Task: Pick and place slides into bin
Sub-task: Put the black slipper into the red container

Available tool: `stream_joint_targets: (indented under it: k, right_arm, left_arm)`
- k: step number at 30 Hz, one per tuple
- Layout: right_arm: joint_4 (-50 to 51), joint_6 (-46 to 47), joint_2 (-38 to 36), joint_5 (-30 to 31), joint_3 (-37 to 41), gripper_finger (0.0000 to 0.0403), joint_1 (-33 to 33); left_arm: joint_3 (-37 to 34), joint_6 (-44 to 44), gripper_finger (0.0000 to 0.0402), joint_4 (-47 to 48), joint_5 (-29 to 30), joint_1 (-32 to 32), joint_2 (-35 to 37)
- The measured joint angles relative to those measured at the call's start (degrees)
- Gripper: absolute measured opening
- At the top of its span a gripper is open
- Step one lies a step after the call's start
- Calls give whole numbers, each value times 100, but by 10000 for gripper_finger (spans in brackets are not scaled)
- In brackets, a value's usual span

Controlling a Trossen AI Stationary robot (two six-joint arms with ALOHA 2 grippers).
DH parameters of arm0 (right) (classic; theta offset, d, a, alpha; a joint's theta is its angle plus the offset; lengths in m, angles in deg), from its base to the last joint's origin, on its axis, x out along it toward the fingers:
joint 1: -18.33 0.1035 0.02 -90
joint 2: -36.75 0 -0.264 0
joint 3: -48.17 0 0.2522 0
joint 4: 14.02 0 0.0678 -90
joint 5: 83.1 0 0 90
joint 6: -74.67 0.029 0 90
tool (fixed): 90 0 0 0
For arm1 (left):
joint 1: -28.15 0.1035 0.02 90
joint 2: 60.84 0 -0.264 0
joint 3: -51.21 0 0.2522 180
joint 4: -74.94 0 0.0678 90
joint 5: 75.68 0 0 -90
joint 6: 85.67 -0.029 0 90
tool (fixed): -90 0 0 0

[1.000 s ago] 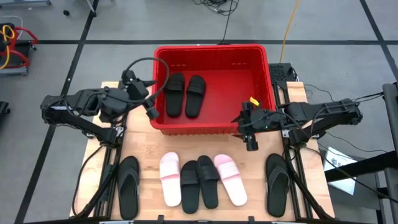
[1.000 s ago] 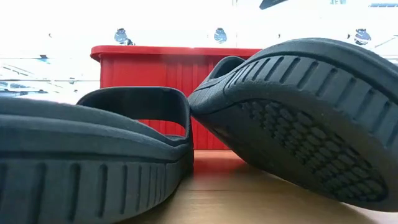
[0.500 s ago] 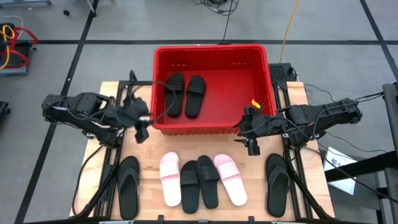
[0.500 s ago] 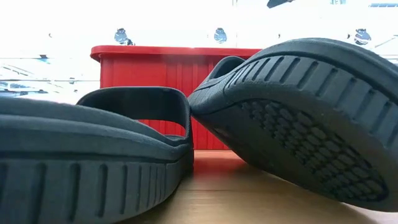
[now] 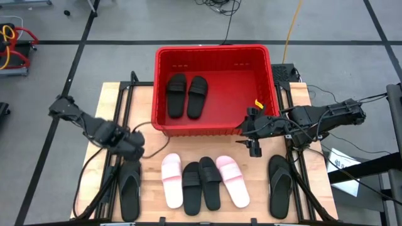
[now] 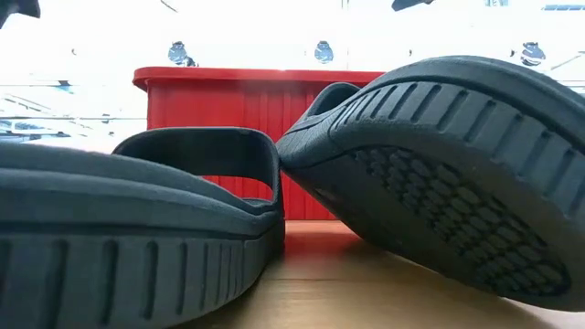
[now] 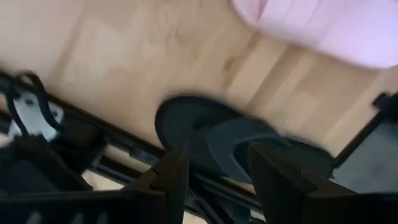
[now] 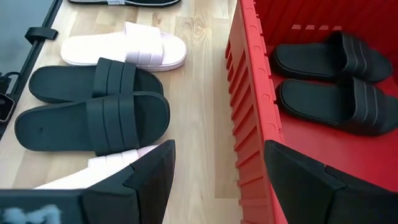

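Observation:
The red bin (image 5: 213,129) stands at the table's far middle with two black band slides (image 5: 187,95) lying flat inside. Along the near edge lie a black flip-flop (image 5: 130,187), a pink slide (image 5: 171,181), two black band slides (image 5: 201,185), one leaning on the other, a second pink slide (image 5: 232,181) and another black flip-flop (image 5: 279,185). My left gripper (image 5: 135,149) is part open, high above the left flip-flop's far end (image 7: 236,143); it touches nothing. My right gripper (image 5: 254,148) is open and empty by the bin's near right corner.
Black frame rails (image 5: 119,113) run along both table sides. The bin's ribbed near wall (image 8: 249,124) stands close beside my right gripper (image 8: 217,186). In the low view the two black band slides (image 6: 439,183) fill the foreground, with the bin (image 6: 238,100) behind. Bare wood lies between bin and slides.
My left gripper has swung from the bin's left rim toward the table's near edge and down, tipping its fingers downward, and now hangs over the left black flip-flop. No slide has moved.

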Motion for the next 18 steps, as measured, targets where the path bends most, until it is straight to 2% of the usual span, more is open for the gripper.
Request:
stream_joint_targets:
  k: [8, 18]
  right_arm:
    - [-20, 53, 0, 7, 0, 235, 0]
    - [-20, 53, 0, 15, 0, 235, 0]
  left_arm:
    - [-904, 884, 159, -1311, -823, -836, 0]
    - [-1915, 1608, 159, -2885, -579, -1781, 0]
